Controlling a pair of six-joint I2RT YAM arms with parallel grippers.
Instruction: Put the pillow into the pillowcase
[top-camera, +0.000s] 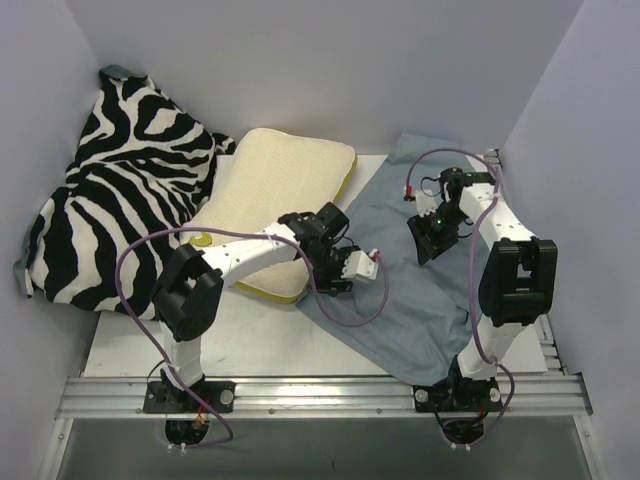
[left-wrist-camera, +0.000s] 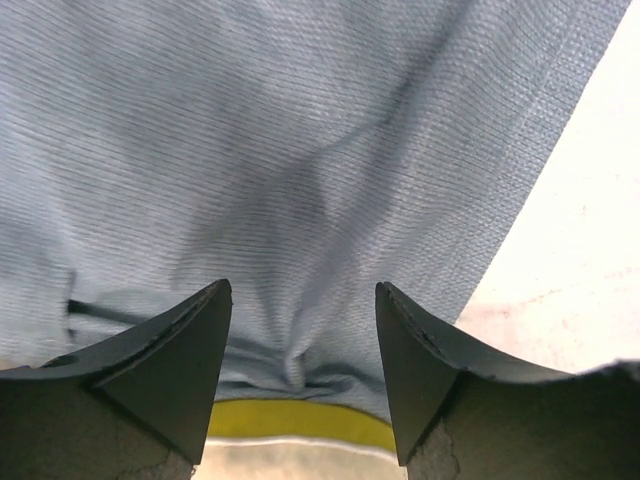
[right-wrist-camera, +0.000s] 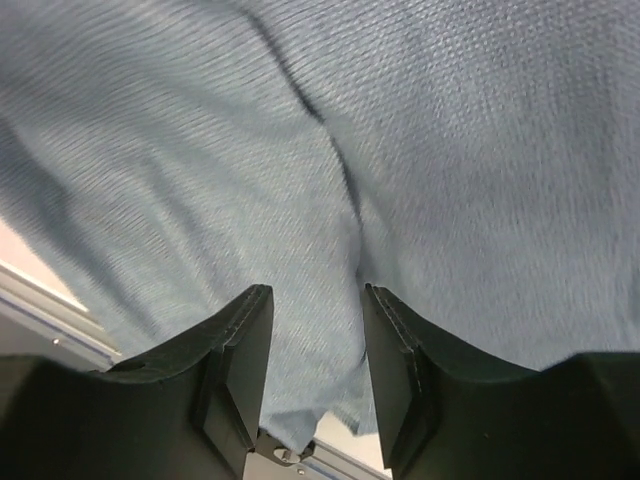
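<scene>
This is a robotics lab test booth, not a home. A white table (top-camera: 260, 340) is boxed on three sides by plain pale walls (top-camera: 330, 60). An aluminium rail (top-camera: 330, 392) runs along the table's near edge, with the left arm (top-camera: 245, 255) and right arm (top-camera: 518, 275) bolted to it. Purple cables (top-camera: 119, 272) loop above the tabletop.

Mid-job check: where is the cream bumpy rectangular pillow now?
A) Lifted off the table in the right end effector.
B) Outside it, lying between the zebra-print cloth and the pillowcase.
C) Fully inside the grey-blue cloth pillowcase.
B: the top view shows the cream bumpy rectangular pillow uncovered between the black-and-white zebra-print cloth and the flat grey-blue cloth pillowcase, with the right end effector closing over the pillowcase.
</scene>
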